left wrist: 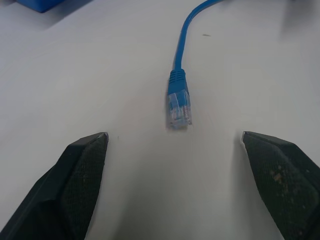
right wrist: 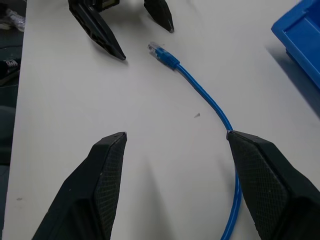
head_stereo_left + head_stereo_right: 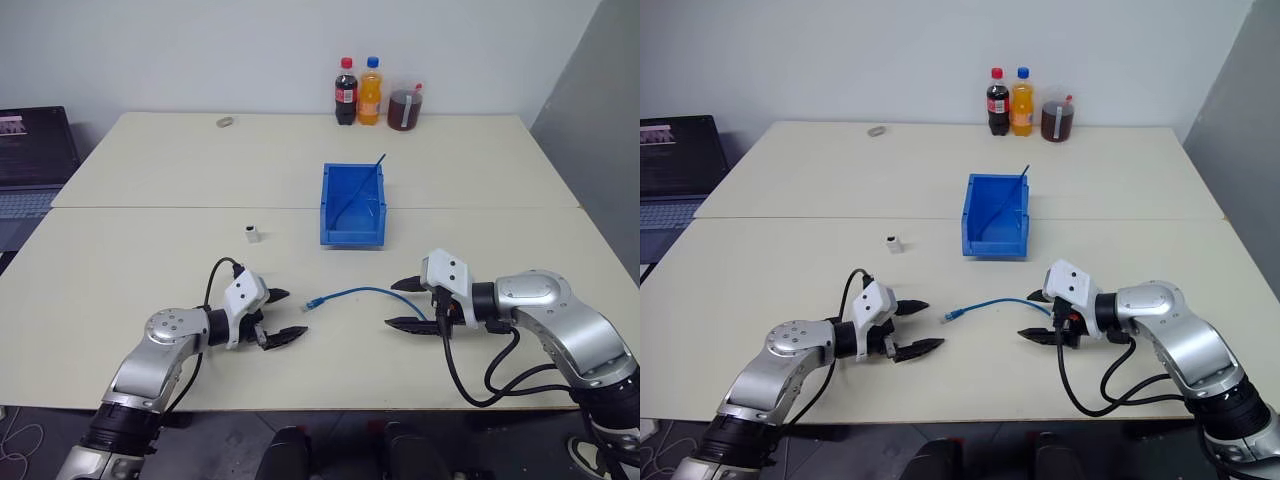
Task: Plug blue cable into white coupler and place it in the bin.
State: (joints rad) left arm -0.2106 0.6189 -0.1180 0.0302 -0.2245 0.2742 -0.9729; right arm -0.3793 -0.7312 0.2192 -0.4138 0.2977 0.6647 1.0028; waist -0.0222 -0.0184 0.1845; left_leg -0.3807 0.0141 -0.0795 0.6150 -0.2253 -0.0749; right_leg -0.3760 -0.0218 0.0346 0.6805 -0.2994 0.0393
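Two grippers faced each other low over the table, the left gripper spread wide and the right gripper part open, both grasping nothing. The blue cable lay between them, its clear plug just ahead of the left fingertips. The white coupler stood apart, left of the bin.

Two pale cream rectangular tables pushed together under a plain white wall — perhaps a grey partition at right — evenly lit.

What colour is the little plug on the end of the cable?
Clear, see-through plastic on the blue cable, best seen in the left wrist view.
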